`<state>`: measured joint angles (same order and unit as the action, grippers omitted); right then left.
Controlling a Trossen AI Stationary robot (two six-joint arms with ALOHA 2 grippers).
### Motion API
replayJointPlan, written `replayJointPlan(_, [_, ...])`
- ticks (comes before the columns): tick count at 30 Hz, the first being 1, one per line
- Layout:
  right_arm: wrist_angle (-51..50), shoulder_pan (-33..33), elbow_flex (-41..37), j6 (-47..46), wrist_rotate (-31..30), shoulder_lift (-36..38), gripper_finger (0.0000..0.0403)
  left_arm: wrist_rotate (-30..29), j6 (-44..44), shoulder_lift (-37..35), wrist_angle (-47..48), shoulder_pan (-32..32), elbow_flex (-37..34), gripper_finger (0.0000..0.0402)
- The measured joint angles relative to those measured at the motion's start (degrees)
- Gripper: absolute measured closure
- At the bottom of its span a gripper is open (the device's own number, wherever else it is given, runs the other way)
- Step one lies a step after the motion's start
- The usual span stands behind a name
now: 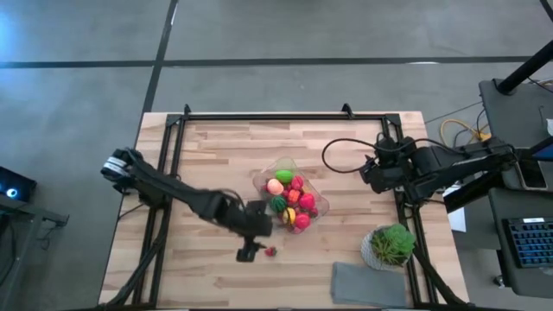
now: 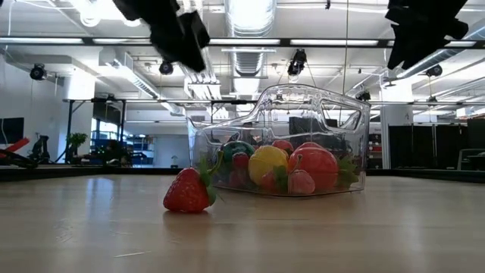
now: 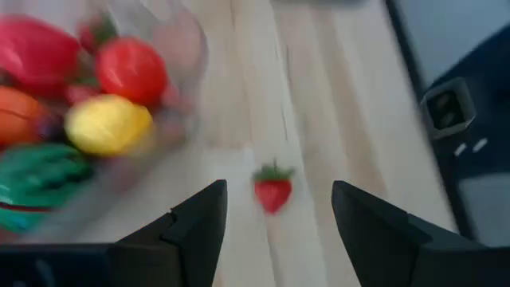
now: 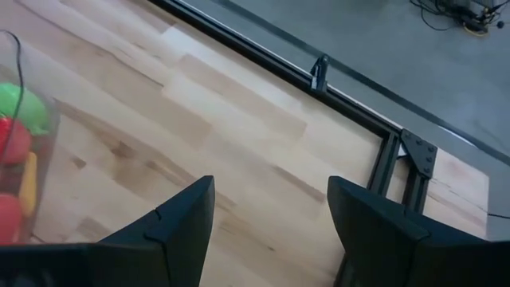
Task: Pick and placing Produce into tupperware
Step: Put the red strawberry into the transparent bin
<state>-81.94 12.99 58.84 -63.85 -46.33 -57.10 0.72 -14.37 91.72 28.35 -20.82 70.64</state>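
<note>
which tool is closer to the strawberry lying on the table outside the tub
Left. The left tool hangs open right beside the strawberry, which shows between its fingers in the left wrist view. The right tool waits far off, past the tub, near the table's right edge.

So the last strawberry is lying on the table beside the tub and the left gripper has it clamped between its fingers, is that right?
Not quite. The strawberry does lie on the table beside the tub, but the left gripper is open and holds nothing. The left wrist view shows the berry lying free on the wood beyond the spread fingers.
</note>
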Motion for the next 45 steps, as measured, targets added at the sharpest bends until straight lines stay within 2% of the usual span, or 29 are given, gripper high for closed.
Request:
replayJointPlan(5, [0.03,0.01,-0.96,1.34,0.23,0.0,0.0165,-1.8,1.45,6.47,-1.19,-4.0,0.16,0.0189])
replayJointPlan(11, [0.13,0.01,-1.02,3.34,1.74,0.0,0.0165,-2.91,-0.09,11.6,-4.01,-5.07,1.16,0.0189])
replayJointPlan(16, [0.14,0.01,-1.02,3.91,1.95,0.0,0.0165,-5.43,-2.25,12.0,-5.68,-5.05,1.08,0.0189])
replayJointPlan(45, [0.16,0.01,-1.02,6.03,1.31,0.0,0.0165,-5.88,-3.28,15.9,-8.63,-4.64,-0.22,0.0189])
